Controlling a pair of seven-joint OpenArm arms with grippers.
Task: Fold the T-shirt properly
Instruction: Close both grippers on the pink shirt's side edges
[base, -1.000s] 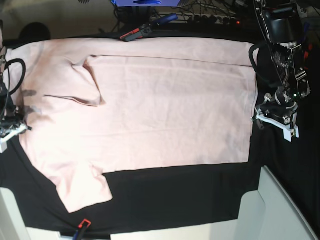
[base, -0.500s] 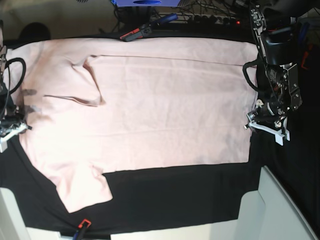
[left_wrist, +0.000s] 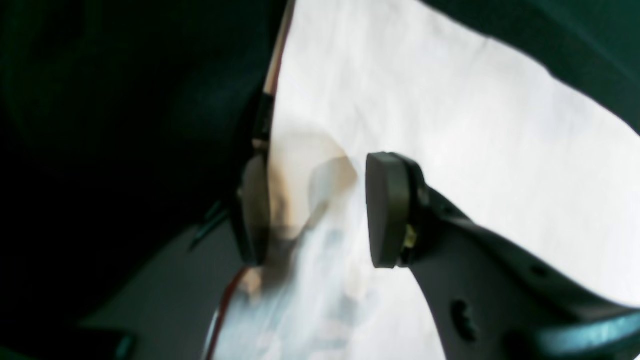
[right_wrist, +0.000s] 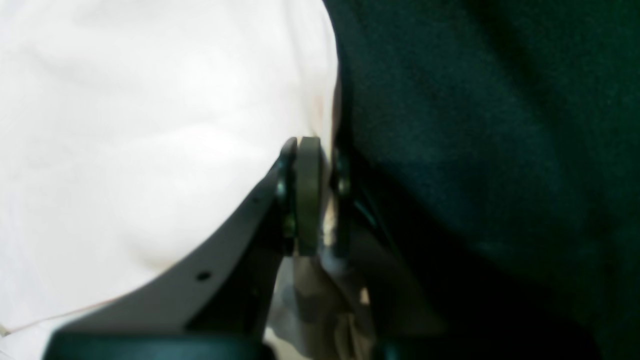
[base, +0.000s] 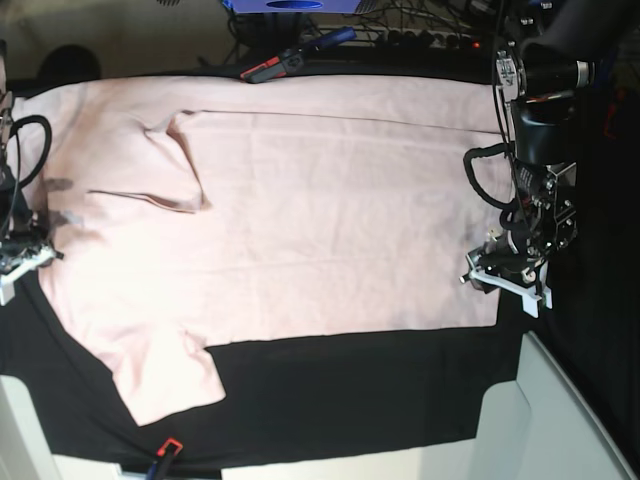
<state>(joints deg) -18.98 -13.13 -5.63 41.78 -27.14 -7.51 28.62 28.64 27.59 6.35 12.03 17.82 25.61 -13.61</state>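
Note:
The pale pink T-shirt (base: 320, 220) lies spread plain side up on the black table cloth (base: 350, 390), with one sleeve folded in at the upper left. My left gripper (base: 498, 265) hangs over the shirt's right edge. In the left wrist view that gripper (left_wrist: 315, 210) is open and straddles the edge of the T-shirt (left_wrist: 450, 125), one pad over the dark cloth and the other over pink fabric. My right gripper (base: 25, 255) sits at the shirt's left edge. Seen from the right wrist, it (right_wrist: 325, 195) is shut on a thin strip of the T-shirt (right_wrist: 150, 125).
A red and black clamp (base: 290, 58) and cables lie along the table's back edge. Another small clamp (base: 165, 452) grips the front edge. A white board (base: 560, 420) stands at the front right corner.
My left arm has swung left and toward the front, from beside the shirt to over its right edge. The right arm and the shirt have not moved.

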